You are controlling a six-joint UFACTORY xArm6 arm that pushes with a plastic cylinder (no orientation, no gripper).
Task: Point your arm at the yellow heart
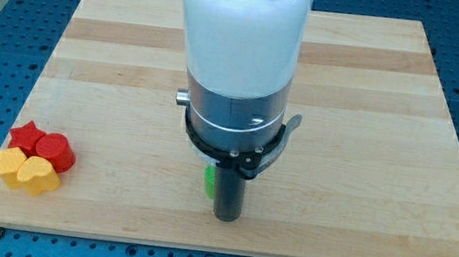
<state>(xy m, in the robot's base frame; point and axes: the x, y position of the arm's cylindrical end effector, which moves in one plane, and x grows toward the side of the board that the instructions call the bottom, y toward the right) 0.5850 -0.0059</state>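
The yellow heart (38,176) lies near the board's bottom left corner, in a tight cluster with another yellow block (10,161), a red star-like block (28,134) and a red block (55,151). My tip (226,217) is near the bottom middle of the board, far to the right of the yellow heart. A green block (208,179) shows as a sliver just left of the rod, mostly hidden behind it.
The wooden board (368,145) rests on a blue perforated table. The arm's white and grey body (237,68) covers the board's upper middle and hides what lies behind it.
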